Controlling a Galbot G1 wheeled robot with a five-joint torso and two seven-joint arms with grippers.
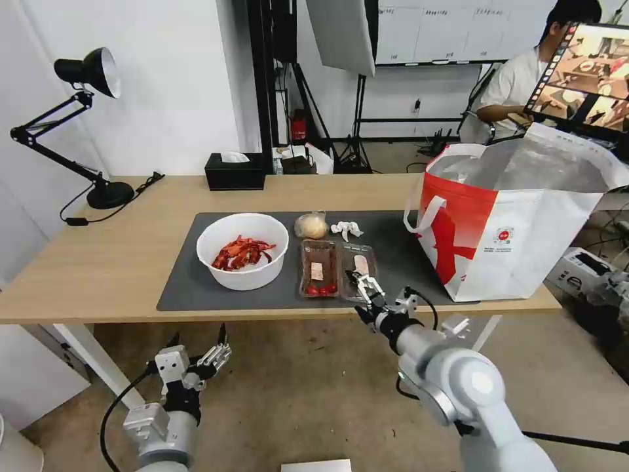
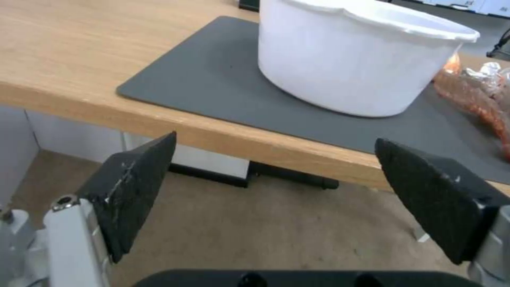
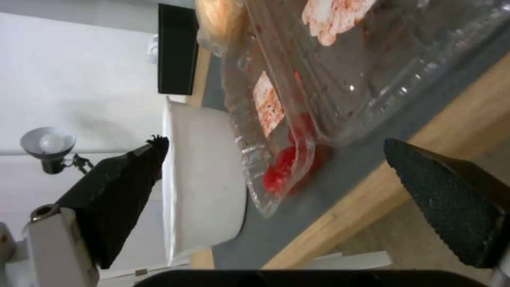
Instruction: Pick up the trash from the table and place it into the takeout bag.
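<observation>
On the dark mat (image 1: 177,288) of the table (image 1: 98,262) stands the white bowl (image 1: 242,250) of red scraps. To its right lie two clear trays (image 1: 319,267) (image 1: 360,257). Behind them are a small bag with a beige lump (image 1: 311,226) and a crumpled tissue (image 1: 346,229). The takeout bag (image 1: 517,223) stands open at the table's right end. My right gripper (image 1: 364,283) hovers open over the near end of the right tray, and its wrist view looks at both trays (image 3: 276,119) (image 3: 382,59). Open too, my left gripper (image 1: 198,335) hangs in front of the table's front edge, facing the bowl (image 2: 361,59).
A black tissue box (image 1: 234,170) and a black desk lamp (image 1: 98,131) stand at the back left of the table. A person sits at a screen behind the bag. A white box (image 1: 580,269) lies on the floor at the right.
</observation>
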